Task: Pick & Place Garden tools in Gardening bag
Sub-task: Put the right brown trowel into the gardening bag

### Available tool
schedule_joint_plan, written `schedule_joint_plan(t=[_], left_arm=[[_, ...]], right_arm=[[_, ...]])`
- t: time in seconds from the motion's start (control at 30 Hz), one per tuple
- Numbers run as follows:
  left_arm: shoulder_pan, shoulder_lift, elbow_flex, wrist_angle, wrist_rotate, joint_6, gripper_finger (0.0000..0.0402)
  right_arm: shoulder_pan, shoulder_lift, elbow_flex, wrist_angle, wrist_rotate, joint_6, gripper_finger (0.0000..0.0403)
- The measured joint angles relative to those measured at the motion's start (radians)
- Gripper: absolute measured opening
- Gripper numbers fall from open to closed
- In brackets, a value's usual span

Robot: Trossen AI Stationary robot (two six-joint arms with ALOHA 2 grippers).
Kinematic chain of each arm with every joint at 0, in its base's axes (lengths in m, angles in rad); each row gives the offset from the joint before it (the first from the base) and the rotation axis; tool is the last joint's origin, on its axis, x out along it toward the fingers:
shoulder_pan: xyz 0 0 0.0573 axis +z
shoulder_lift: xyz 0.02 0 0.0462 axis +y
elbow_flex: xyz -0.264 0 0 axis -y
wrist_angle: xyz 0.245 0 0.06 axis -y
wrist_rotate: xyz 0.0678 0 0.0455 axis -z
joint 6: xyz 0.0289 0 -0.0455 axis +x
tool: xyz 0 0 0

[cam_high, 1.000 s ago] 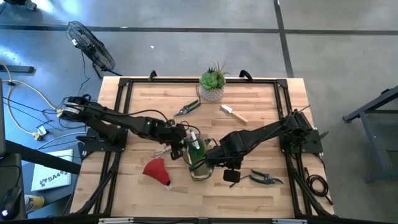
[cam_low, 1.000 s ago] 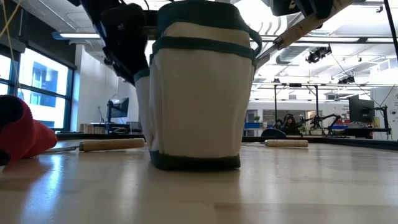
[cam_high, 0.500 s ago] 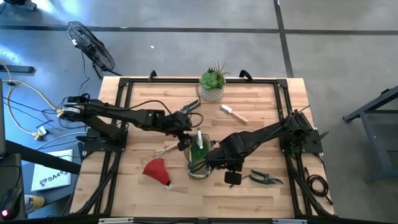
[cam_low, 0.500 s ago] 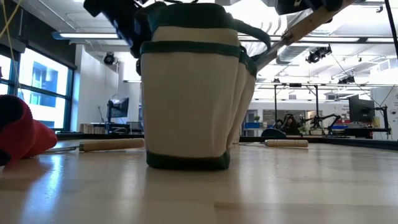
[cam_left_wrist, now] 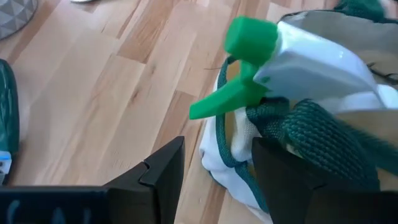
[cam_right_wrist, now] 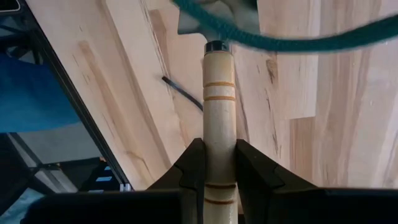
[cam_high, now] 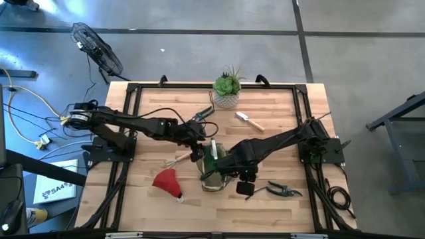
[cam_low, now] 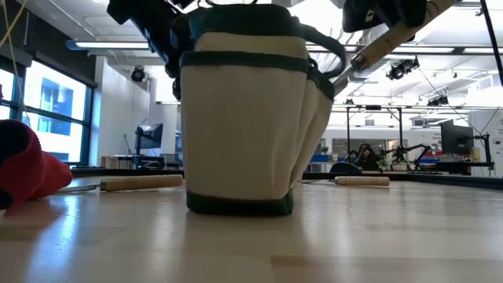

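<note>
Gripping wooden-handled tool (cam_right_wrist: 219, 118), right pincer (cam_right_wrist: 219, 163) over bag rim (cam_high: 214, 180)

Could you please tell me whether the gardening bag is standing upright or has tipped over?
Upright. In the low view the gardening bag rests flat on its base on the table, its mouth upward, and the left wrist view shows a green-and-white sprayer poking out.

The high view looks straight down from well above, taking in the whole pale wooden table (cam_high: 279, 139) and floor around it. The low view sits at tabletop height, facing level across the boards into the room, very near the tan and olive-green fabric bag (cam_low: 244, 118), which both share. The left wrist view looks close at the bag's rim; the right wrist view faces down onto the boards
</note>
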Motion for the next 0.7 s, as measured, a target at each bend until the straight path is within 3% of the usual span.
schedule_joint_plan(t=[0.4, 0.7], left_arm=[[0.0, 0.116, 0.0, 0.163, 0.07, 0.0, 0.0182], [0.0, 0.125, 0.0, 0.207, 0.095, 0.008, 0.0182]], right_arm=[[-0.009, 0.001, 0.0, -0.001, -0.087, 0.042, 0.0049], [0.007, 0.001, 0.0, -0.001, -0.135, 0.093, 0.0049]])
